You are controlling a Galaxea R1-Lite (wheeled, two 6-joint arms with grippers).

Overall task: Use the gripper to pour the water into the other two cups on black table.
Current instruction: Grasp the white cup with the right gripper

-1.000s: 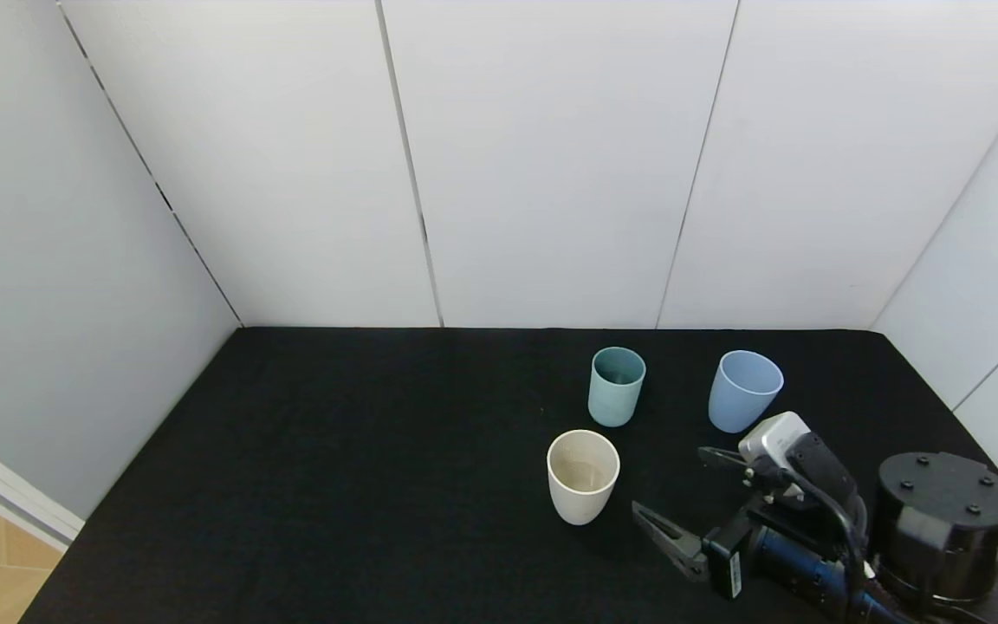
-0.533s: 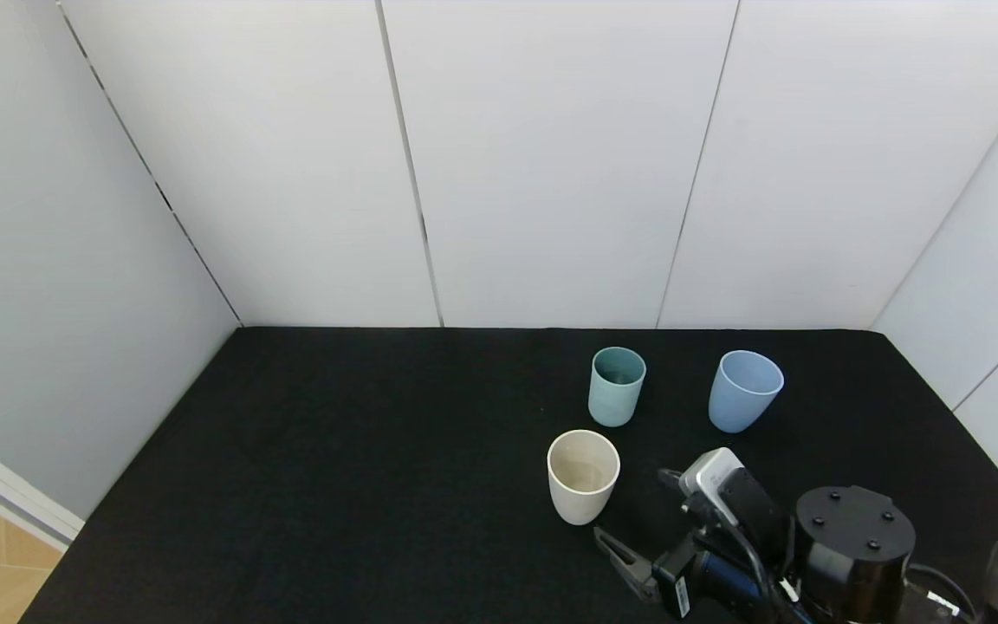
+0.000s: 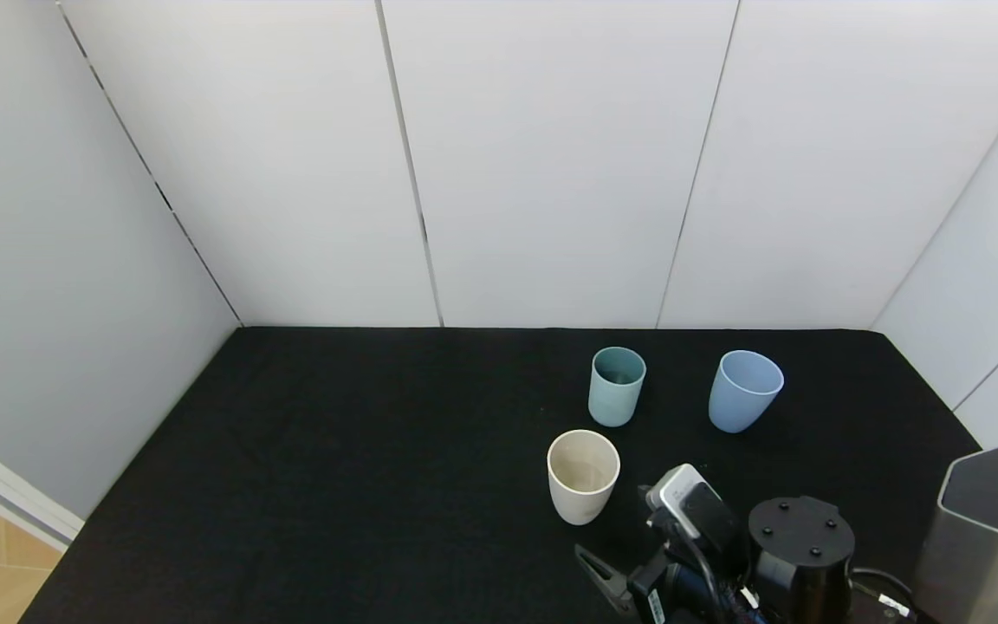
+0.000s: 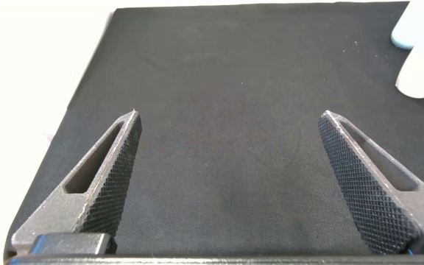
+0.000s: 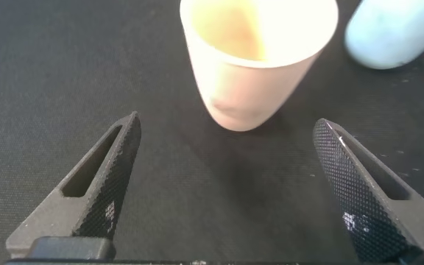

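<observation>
The cream cup (image 3: 583, 475) stands upright on the black table (image 3: 360, 485), with clear water faintly visible inside. The teal-green cup (image 3: 616, 386) and the light blue cup (image 3: 743, 391) stand upright behind it. My right gripper (image 3: 612, 520) is open and empty, low over the table just right of and nearer than the cream cup, apart from it. In the right wrist view the cream cup (image 5: 256, 59) stands just beyond the open right gripper (image 5: 227, 121). My left gripper (image 4: 227, 118) is open and empty over bare cloth and does not show in the head view.
White panel walls (image 3: 551, 173) enclose the table on three sides. A grey housing (image 3: 993, 537) of my right arm fills the near right corner. A pale cup (image 5: 396, 33) shows behind the cream cup in the right wrist view. A pale cup shape (image 4: 422, 51) sits at the edge of the left wrist view.
My right arm has moved left and down, bringing the open gripper close beside the cream cup. The grey housing has come into view at the right. The cups have not moved.
</observation>
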